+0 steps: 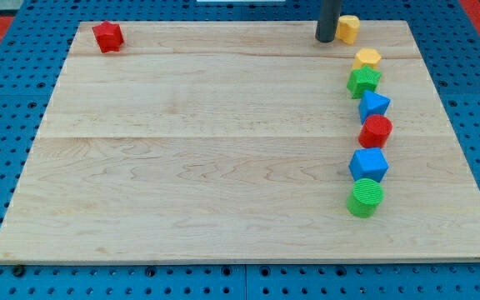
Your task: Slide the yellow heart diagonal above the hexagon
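Observation:
My tip (326, 39) rests at the view's top edge of the board, touching or nearly touching the left side of the yellow heart (348, 28). The yellow hexagon (367, 59) lies just below and to the right of the heart. The rod comes down from the view's top.
Below the hexagon a column runs down the view's right side: green star (363, 82), blue triangle-like block (374, 106), red cylinder (376, 131), blue cube (368, 165), green cylinder (365, 198). A red star-like block (107, 36) sits at the top left corner of the wooden board (207, 158).

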